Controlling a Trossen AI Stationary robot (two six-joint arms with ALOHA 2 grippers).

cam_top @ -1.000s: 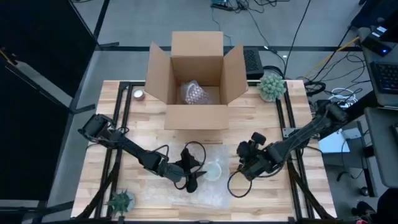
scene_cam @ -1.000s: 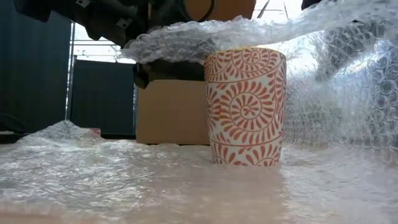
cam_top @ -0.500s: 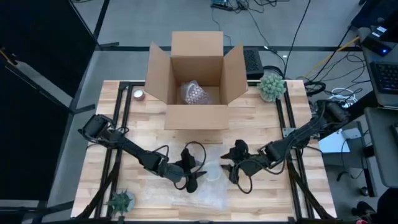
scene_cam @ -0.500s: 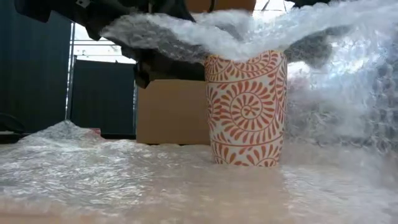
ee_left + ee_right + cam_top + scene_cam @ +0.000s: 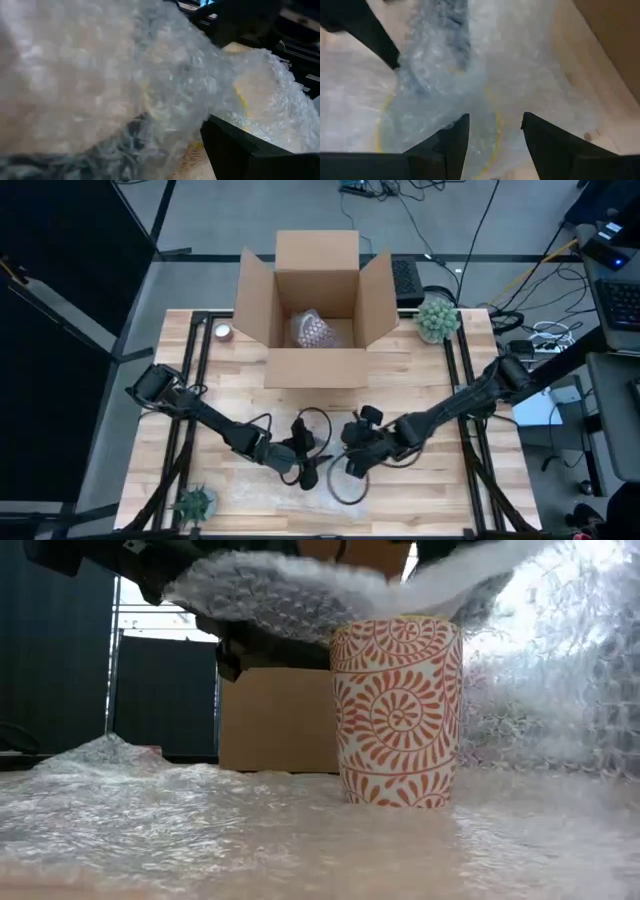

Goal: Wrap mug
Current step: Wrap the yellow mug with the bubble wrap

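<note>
Across the middle of the high view, the wooden table (image 5: 410, 375) is filling most of the frame, with an open cardboard box (image 5: 316, 310) sitting at its upper centre and a wrapped bundle (image 5: 314, 332) lying inside it. Spreading over the lower centre of the table, a sheet of bubble wrap (image 5: 255, 492) is lying flat, and in the low view a fold of it is arching over the mug (image 5: 396, 712) from upper left to upper right.

The left arm is reaching in from the left of the high view, and the left gripper (image 5: 306, 463) is sitting at the lower centre, just left of the mug's place; whether its fingers are clenched or released cannot be told, since wrap is covering them in the left wrist view. The right arm is stretching in from the right edge, and the right gripper (image 5: 352, 448) is hanging just right of the left one, over the mug. In the right wrist view its two fingers (image 5: 446, 145) are standing apart, released, with the wrap (image 5: 440, 85) below them.

The mug, cream with an orange swirl pattern, is standing upright at centre right of the low view, its long axis vertical and its mouth pointing up into the fold.

A round green plant (image 5: 437, 318) is sitting at the table's upper right, a spiky plant (image 5: 194, 504) at its lower left, and a small round tin (image 5: 223, 332) at its upper left beside the box.
</note>
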